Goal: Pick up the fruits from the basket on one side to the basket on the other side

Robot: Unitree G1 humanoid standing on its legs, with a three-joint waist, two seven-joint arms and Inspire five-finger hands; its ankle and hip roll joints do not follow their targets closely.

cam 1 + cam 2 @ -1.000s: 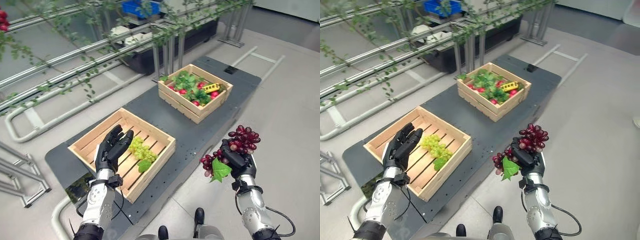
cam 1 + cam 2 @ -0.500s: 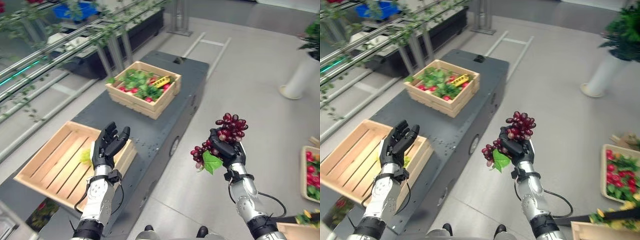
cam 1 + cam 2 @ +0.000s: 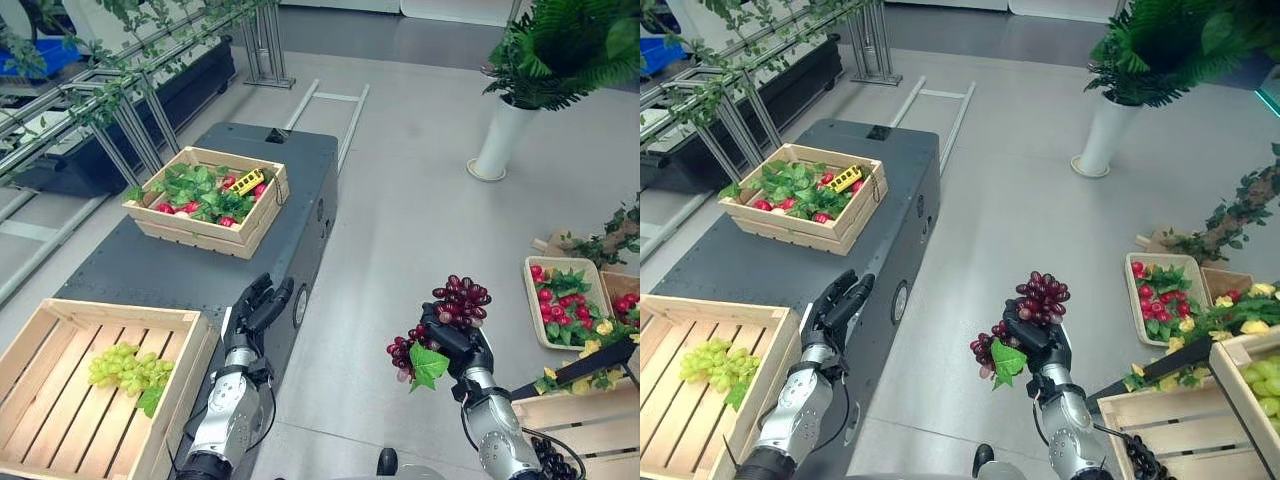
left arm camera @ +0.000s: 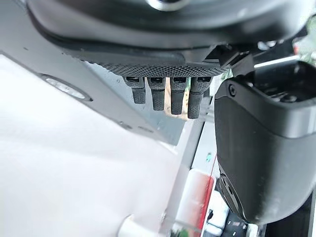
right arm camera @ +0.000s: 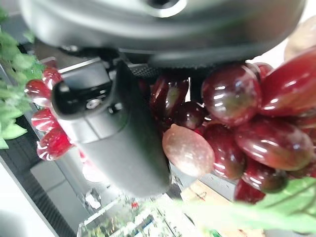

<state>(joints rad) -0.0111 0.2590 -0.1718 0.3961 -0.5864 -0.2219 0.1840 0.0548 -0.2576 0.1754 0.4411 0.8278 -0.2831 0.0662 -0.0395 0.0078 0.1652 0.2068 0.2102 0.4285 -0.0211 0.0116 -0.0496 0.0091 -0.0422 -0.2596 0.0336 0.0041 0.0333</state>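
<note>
1. The right hand [image 3: 462, 340] is curled round a bunch of red grapes [image 3: 452, 312] with a green leaf. It holds them up in the air over the grey floor [image 3: 400, 200], away from the dark worktop [image 3: 160, 270].
2. The left hand [image 3: 255, 312] holds nothing. Its fingers [image 4: 173, 96] are straight and spread out, and it is raised near the side of the worktop.
3. A wooden crate [image 3: 60, 400] sits at the near end of the worktop. A bunch of green grapes [image 3: 125, 368] lies inside it.
4. Another wooden crate [image 3: 205, 200] sits at the far end of the worktop. It is full of green leaves, red fruits and something yellow.
5. A third wooden crate [image 3: 1175, 430] stands on the right side, near the right arm.
6. A pale tray [image 3: 560, 300] with red fruits and leaves lies on the floor behind that crate.
7. A plant in a white pot [image 3: 498, 140] stands farther back on the floor.
</note>
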